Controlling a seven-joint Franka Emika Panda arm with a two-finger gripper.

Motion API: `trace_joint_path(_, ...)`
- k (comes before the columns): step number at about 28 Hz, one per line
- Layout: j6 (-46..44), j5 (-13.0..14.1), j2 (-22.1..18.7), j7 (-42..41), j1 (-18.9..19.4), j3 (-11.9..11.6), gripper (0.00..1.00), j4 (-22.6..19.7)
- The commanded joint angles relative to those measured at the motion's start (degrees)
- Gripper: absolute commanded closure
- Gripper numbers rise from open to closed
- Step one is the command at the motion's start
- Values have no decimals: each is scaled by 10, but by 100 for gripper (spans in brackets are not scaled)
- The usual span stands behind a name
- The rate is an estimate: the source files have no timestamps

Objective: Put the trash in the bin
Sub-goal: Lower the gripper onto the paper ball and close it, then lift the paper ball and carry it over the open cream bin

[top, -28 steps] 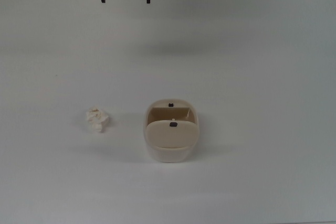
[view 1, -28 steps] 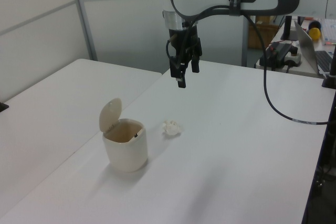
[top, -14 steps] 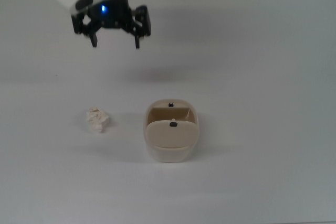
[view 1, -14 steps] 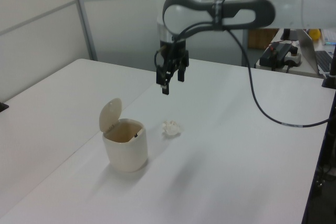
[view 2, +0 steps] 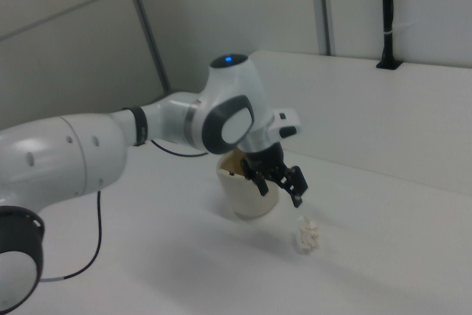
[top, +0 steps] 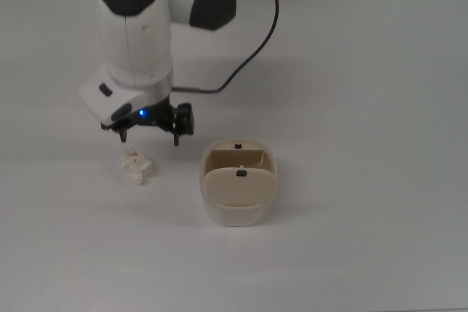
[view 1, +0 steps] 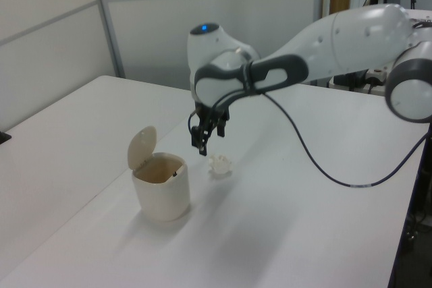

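Top view puts the gripper (top: 148, 135), fingers spread wide and holding nothing, just above and slightly right of the trash (top: 136, 166) at centre left, with the bin (top: 239, 210) lid-up further right of both.

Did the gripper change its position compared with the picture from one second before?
Yes. In the top view the gripper has come down from the table's far edge to just above the trash, left of the bin.
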Motion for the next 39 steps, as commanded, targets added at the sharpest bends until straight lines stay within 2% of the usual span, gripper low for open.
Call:
trace_joint_path(1, 41, -9, 27, -3, -5, -2, 0, -3)
trace_joint_path(5, 67, -9, 47, -2, -12, -2, 0, -2)
trace_joint_path(13, 77, -11, 54, -4, -30, -3, 0, -3)
trace_joint_path(25, 91, -3, 77, -1, -32, -2, 0, -13)
trace_joint_path(29, 109, -1, 78, 0, -32, -1, 22, -19)
trace_joint_path(30, 113, -1, 78, 0, -32, -2, 35, -21)
trace_joint_path(31, 113, -1, 78, 0, -32, -1, 42, -23)
trace_joint_path(35, 114, -1, 77, 0, -32, -2, 66, -22)
trace_joint_path(39, 109, -2, 71, -5, -32, -2, 67, -22)
